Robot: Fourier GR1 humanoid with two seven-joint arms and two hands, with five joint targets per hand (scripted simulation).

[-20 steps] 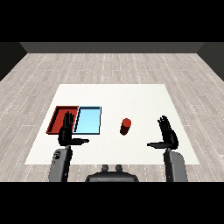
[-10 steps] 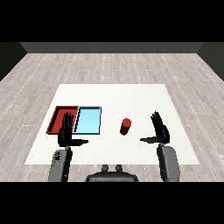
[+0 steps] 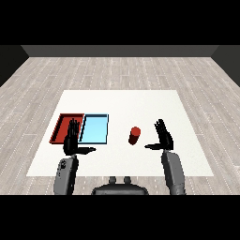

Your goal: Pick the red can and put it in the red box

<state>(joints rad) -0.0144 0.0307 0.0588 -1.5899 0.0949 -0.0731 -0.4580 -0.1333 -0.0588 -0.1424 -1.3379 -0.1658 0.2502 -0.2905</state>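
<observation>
Fingers of the right hand (image 3: 164, 139) spread straight beside the red can (image 3: 134, 135) at frame centre, apparently readying a grasp; left hand (image 3: 71, 142) equally open.

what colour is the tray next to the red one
Light blue flat tray, seen in the head view.

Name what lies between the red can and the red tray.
In the head view, the light blue tray lies between the red can and the red tray.
</observation>
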